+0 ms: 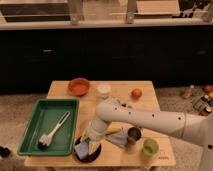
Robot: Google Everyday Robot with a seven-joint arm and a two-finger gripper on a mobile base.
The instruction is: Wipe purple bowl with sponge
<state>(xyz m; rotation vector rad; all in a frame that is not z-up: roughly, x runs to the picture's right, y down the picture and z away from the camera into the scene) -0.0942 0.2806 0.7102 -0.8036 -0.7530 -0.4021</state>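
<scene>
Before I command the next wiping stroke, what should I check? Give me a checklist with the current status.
1. Claw over the purple bowl: ok.
2. Sponge inside the bowl, beneath the claw: ok.
3. Claw's hold on the sponge: cannot tell.
4. Bowl set back from the table edge: not ok, it sits close to the front edge.
5. Gap between bowl and green tray: cannot tell, they look very close.

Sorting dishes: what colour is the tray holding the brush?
Green tray, camera view; gripper sits at the purple bowl.
</scene>
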